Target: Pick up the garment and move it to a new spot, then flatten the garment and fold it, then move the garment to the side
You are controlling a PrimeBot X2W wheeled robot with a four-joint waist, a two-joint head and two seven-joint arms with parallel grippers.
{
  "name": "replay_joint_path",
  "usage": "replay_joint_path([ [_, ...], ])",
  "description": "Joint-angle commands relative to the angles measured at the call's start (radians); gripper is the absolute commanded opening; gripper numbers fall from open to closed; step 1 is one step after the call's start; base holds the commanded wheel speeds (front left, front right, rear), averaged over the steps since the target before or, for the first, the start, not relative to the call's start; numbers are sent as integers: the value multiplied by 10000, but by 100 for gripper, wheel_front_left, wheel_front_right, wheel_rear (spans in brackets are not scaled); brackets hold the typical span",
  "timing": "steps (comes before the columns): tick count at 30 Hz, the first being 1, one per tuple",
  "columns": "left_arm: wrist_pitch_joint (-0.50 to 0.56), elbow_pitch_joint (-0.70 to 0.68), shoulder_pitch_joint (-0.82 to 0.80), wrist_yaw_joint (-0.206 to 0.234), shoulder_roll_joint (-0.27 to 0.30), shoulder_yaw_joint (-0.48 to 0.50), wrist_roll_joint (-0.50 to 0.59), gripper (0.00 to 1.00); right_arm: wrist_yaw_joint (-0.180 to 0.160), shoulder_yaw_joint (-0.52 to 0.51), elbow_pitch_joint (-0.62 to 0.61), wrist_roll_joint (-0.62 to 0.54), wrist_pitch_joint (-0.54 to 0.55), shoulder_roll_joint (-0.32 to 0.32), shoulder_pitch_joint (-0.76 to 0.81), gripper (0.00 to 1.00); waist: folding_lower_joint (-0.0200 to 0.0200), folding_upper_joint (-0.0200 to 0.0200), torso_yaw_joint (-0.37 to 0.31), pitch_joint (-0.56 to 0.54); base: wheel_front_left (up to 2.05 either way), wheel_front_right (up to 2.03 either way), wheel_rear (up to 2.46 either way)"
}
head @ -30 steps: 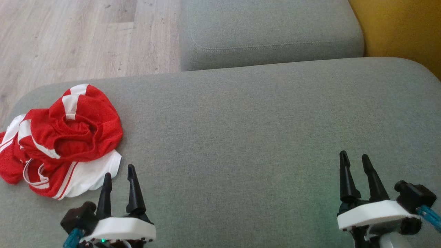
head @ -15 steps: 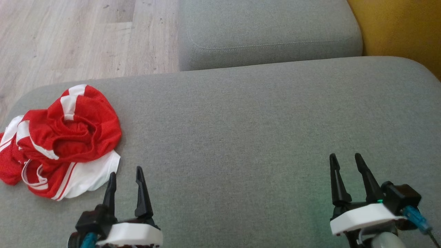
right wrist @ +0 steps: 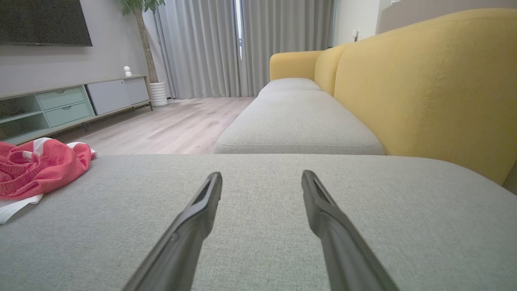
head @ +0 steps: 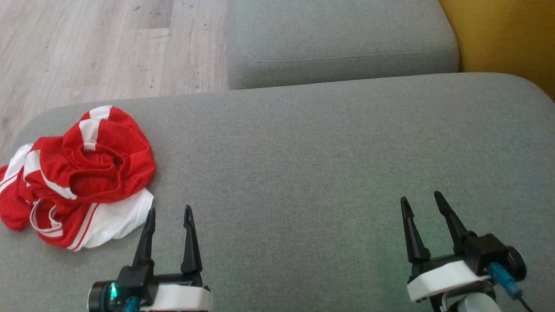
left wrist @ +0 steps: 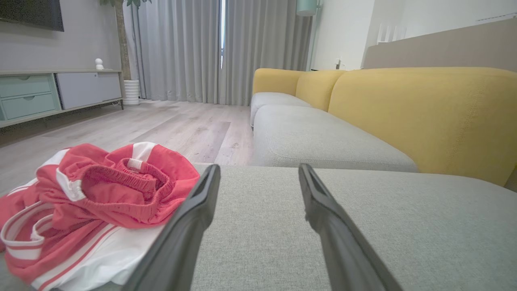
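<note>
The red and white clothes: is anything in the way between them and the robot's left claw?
No, nothing visible is in the way. The crumpled garment lies on the grey cushion, just ahead and to the left of the open left gripper, with its white edge right by the left finger's tip.

a wide grey seat lies under both grippers and stretches ahead of them. one thing rests on it: a crumpled red-and-white garment, heaped just ahead and to the left of the left gripper, by the seat's left edge and well apart from the right gripper.
</note>
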Motion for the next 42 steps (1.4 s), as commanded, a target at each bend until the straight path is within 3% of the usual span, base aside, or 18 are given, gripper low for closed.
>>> replay_joint_path([
  [1,-128,-354,-286,129,60,236,262,100,77,250,-258,-256,-176,-83,-286,100,1,-1,11,-4,0,0,0],
  [22,-128,-238,-338,166,60,290,247,100,77,128,-33,-167,-176,-83,-253,100,1,-1,230,10,0,0,0],
  [31,-128,-190,-248,72,60,404,355,100,77,244,-19,-74,-176,-83,-230,100,1,-1,1136,33,0,0,0],
  [42,-128,-191,-206,40,60,602,503,100,77,316,-96,-68,-176,-83,-189,100,1,-1,2952,175,0,0,0],
])
